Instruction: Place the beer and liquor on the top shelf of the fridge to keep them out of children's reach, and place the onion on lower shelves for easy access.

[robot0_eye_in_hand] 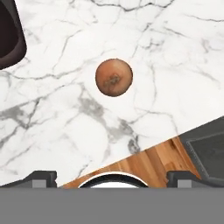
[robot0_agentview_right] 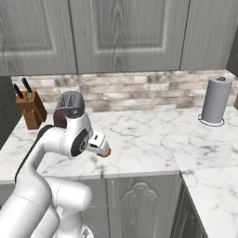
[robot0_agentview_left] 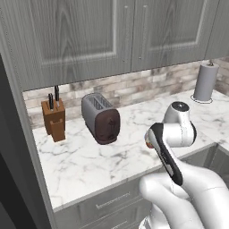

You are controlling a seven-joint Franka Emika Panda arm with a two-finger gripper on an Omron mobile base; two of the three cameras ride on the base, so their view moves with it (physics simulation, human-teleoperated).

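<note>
On the marble bench (robot0_eye_in_hand: 52,131), near its front edge: onion (robot0_eye_in_hand: 113,77) sits loose | your tool (robot0_eye_in_hand: 112,178) hangs above it, fingers spread wide, nothing held, likely lined up for a straight-down pick | toaster (robot0_agentview_left: 101,118) well left, beside knife block (robot0_agentview_left: 53,119).

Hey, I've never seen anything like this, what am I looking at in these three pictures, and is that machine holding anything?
It is a white robot arm in a computer-drawn kitchen. Two pictures come from cameras behind it, left and right. The third looks down from its hand, whose open two-finger gripper holds nothing. On the white marble counter lie a small round orange-brown onion, a dark brown toaster, a wooden knife block and a grey paper towel roll.
</note>
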